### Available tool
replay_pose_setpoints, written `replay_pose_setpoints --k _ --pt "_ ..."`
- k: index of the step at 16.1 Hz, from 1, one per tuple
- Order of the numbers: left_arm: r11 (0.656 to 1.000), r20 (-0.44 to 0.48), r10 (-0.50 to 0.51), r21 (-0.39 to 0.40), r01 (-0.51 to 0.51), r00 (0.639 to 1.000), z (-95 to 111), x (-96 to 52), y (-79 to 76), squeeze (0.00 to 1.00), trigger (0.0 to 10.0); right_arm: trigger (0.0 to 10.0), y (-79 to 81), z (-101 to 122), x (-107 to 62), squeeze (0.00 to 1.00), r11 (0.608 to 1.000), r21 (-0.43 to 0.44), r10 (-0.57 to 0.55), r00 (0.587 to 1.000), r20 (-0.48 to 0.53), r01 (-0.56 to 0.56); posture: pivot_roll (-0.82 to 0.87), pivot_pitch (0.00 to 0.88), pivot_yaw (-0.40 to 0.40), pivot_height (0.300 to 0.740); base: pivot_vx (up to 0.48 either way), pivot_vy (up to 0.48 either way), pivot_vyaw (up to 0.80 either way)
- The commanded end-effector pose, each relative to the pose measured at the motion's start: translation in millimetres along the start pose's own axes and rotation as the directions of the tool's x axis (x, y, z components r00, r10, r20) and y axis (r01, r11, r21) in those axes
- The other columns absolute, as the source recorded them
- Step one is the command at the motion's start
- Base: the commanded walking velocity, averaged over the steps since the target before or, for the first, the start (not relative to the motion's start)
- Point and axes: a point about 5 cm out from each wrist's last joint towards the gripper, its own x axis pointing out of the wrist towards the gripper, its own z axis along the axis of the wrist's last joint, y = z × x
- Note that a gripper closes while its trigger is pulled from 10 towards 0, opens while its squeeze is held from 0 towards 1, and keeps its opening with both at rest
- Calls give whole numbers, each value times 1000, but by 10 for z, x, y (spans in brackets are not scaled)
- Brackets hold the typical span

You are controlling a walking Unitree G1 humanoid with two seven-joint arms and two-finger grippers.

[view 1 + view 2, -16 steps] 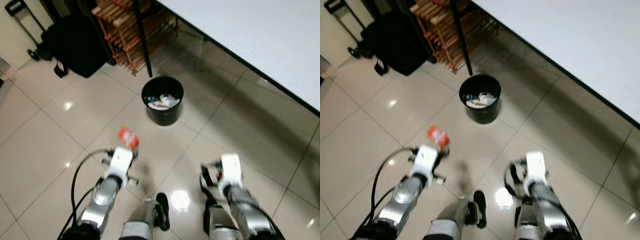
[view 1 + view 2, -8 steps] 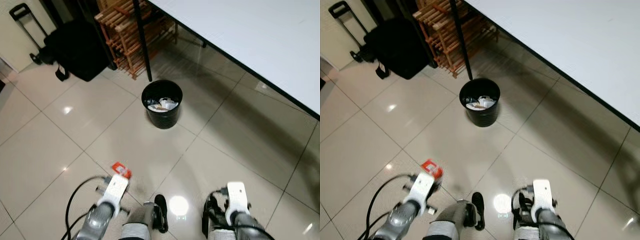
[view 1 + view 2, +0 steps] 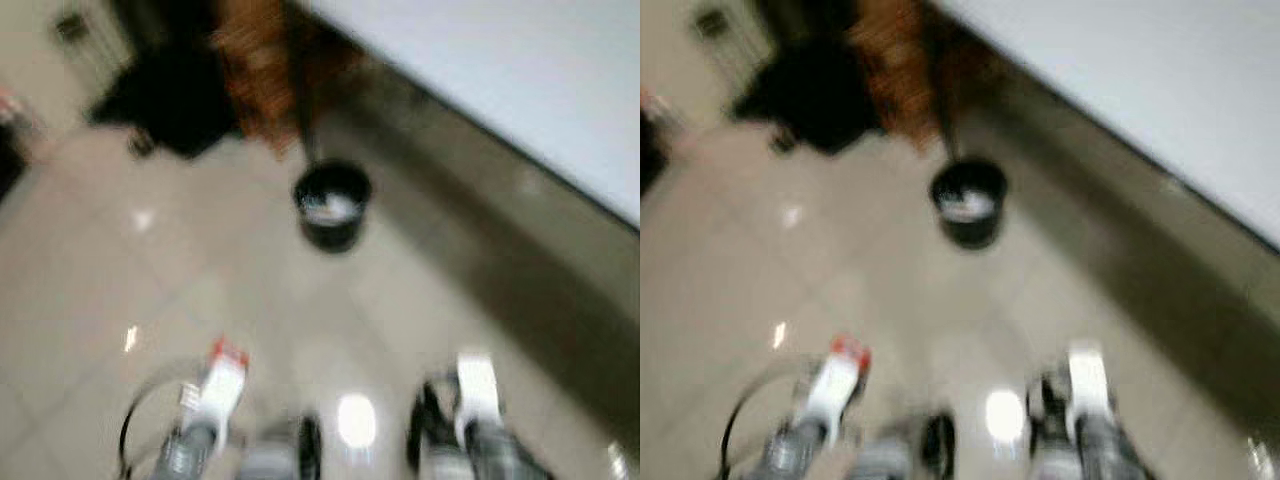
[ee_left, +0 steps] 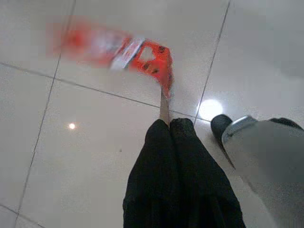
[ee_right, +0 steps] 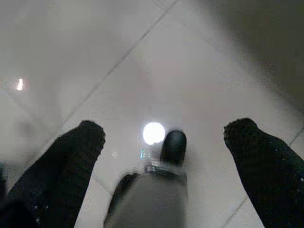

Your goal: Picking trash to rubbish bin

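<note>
Red wrapper [image 4: 142,54] is pinched by its edge in closed left gripper [image 4: 166,121], well above tiled floor [image 4: 95,156]. Right gripper [image 5: 164,128] is held spread, w/ nothing in it. Black bin [image 3: 331,203] (prob. part-full, view blurred) stands ahead.

One bin [image 3: 331,205], one red wrapper [image 4: 142,54], two claws.

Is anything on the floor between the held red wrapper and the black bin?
Nothing visible: bare tile lies between the red wrapper pinched in the left claw and the black bin ahead, though the head views are blurred.
</note>
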Motion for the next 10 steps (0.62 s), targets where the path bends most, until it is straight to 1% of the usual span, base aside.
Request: replay_pose_setpoints --k 1,3,10 --pt "1000 -27 29 2 -29 999 -76 -29 57 0 10000 10000 32 -254 -86 0 1000 20 5 997 -80 -4 30 316 119 740 454 0 0" --pt "1000 -24 28 -1 -28 999 -74 -28 51 0 10000 10000 -15 -281 -104 0 999 29 -13 997 -82 15 28 328 118 740 480 0 0" --pt "999 -27 44 -12 -44 999 -69 -22 72 0 10000 10000 -35 -330 -126 0 1000 26 -13 995 -98 16 27 344 117 740 480 0 0"
